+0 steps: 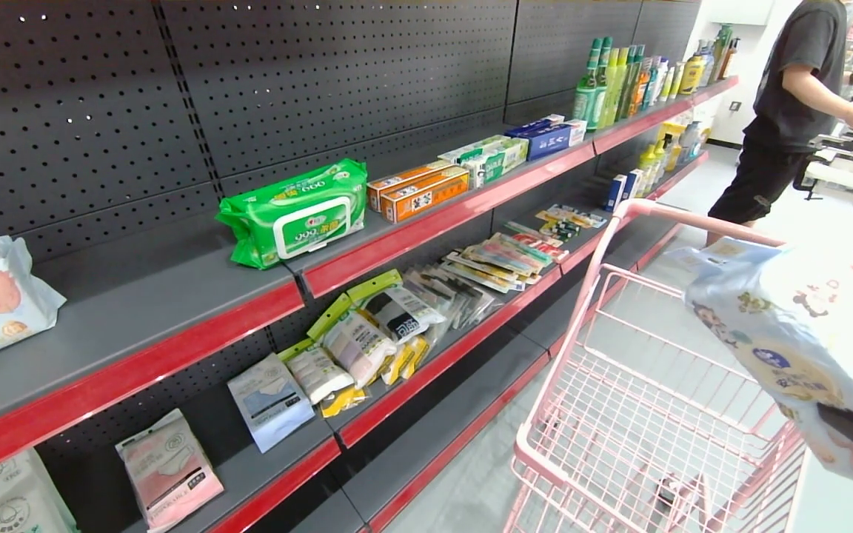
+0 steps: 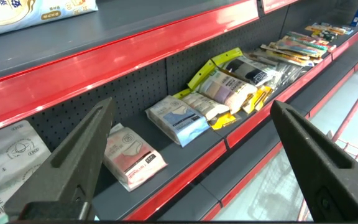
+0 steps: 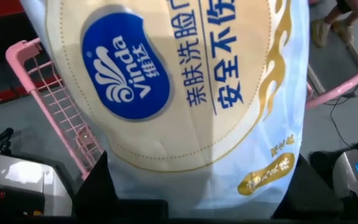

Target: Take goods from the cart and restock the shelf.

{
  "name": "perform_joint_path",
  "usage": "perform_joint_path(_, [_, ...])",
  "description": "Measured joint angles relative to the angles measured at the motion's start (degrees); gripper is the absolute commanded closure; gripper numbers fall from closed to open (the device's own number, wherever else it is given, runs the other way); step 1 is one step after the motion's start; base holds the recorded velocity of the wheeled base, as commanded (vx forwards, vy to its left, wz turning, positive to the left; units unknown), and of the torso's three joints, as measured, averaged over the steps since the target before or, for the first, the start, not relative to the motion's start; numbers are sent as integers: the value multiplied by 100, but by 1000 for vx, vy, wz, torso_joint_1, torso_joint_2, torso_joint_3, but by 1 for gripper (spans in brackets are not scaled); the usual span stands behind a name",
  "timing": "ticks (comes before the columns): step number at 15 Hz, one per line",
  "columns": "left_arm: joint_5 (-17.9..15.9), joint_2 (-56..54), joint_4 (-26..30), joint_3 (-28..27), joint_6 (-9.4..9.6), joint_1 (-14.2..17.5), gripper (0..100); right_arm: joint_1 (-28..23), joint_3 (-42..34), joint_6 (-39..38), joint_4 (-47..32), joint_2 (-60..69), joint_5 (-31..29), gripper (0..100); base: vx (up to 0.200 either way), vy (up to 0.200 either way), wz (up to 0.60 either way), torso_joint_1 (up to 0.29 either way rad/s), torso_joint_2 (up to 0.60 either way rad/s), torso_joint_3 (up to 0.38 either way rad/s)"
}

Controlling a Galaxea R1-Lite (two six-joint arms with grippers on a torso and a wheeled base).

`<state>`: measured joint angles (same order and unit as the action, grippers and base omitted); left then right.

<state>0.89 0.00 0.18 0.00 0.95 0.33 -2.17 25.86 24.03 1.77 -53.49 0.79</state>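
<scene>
Here, left tool (image 2: 191,109) agape, pack (image 3: 185,93) clamped

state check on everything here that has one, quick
pink wire shopping cart, basket looks empty
blue-and-cream soft tissue pack, clamped above the cart
right gripper, jaws shut on pack
left gripper, jaws open, empty
green wet-wipes pack, on upper shelf, flap closed

Shop aisle, red-edged pegboard shelves (image 1: 145,296) of packaged goods (image 1: 293,215), pink cart (image 1: 693,220)
</scene>
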Motion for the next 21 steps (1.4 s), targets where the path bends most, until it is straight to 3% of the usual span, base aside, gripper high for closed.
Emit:
perform_joint_path(4, [-2,0,4,0,9,0,0,-22,-91,2,-388,579,-79,100,0,0,0,29,-55,-36])
perform_joint_path(8, [-2,0,-9,0,9,-2,0,-22,-216,5,-622,1019,-79,100,0,0,0,220,-497,-276])
perform_joint_path(21, [-2,0,0,0,11,0,0,-9,-199,90,-606,1041,-77,100,0,0,0,180,-380,-206])
